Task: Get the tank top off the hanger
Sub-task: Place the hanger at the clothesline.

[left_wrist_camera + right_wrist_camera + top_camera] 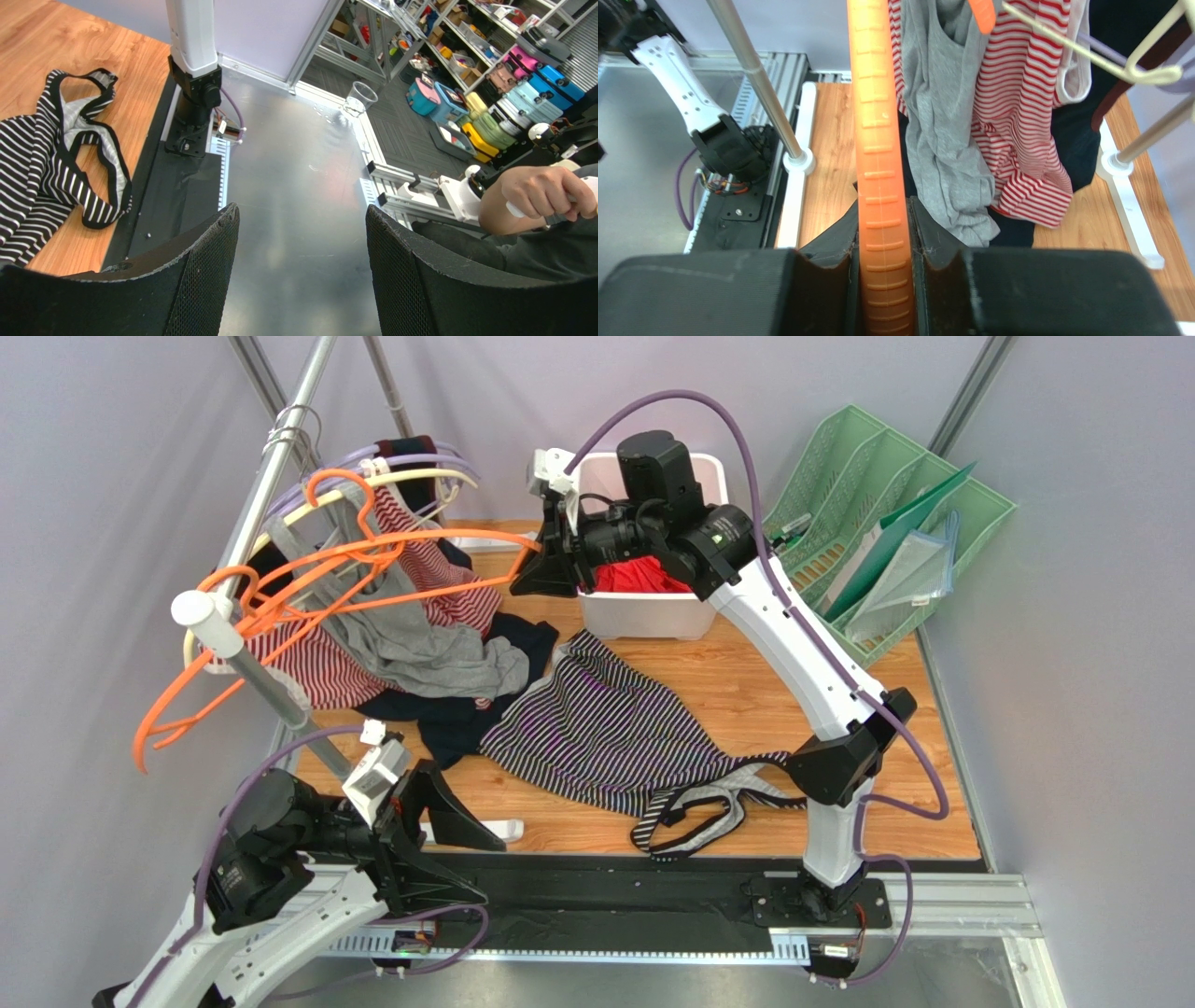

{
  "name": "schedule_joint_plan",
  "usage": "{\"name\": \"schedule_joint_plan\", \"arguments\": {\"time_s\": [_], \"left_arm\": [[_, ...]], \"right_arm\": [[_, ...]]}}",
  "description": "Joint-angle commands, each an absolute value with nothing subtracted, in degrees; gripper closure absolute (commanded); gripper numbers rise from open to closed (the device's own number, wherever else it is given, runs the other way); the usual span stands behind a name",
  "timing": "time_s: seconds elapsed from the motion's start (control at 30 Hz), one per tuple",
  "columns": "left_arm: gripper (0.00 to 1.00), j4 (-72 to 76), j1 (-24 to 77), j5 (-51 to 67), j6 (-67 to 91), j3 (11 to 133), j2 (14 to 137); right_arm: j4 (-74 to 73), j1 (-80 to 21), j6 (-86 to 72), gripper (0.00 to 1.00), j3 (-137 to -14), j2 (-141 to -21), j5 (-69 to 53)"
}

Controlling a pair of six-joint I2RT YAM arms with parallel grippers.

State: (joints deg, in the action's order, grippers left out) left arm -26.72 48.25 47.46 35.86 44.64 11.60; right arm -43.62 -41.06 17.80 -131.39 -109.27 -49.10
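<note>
right gripper (885, 241) clamps the orange hanger (873, 105), left gripper (302, 234) gapes empty; pulling one-handed could snag the grey tank top (941, 140) straps, tipping the rack (281, 455).

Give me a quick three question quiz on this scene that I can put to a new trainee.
1. True or false: the right gripper is shut on the orange hanger.
2. Where is the black-and-white striped top? A: lying on the table. B: inside the white bin. C: hanging on the clothes rail.
3. Fill in the word: the left gripper is ____ and has nothing between its fingers.

Key: 1 true. 2 A. 3 open.
</note>
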Motion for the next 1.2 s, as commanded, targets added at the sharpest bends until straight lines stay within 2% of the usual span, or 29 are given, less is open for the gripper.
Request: {"name": "schedule_joint_plan", "arguments": {"time_s": [0.0,0.23,0.47,0.77,0.93,1.17], "left_arm": [[0.28,-24.6,48.3,47.3,36.6,44.7,11.6],[0.28,-23.9,48.3,47.0,36.6,44.3,12.4],[0.28,-23.7,48.3,46.8,36.7,44.1,12.7],[0.28,-21.5,48.3,47.6,37.1,43.2,14.6],[0.29,-20.9,48.3,47.6,37.7,43.2,14.6],[0.28,-21.4,48.3,47.4,38.2,43.2,13.4]], "right_arm": [[-44.9,-41.1,22.8,1.00,-130.1,-107.0,-45.5],[-47.0,-40.2,23.0,1.00,-127.4,-107.1,-48.2],[-49.7,-38.1,25.1,1.00,-120.7,-101.7,-59.8],[-48.3,-37.1,25.6,1.00,-110.4,-93.4,-59.8],[-49.7,-36.7,27.7,1.00,-109.7,-93.2,-60.2],[-56.5,-36.1,31.8,1.00,-118.0,-97.9,-58.4]]}}
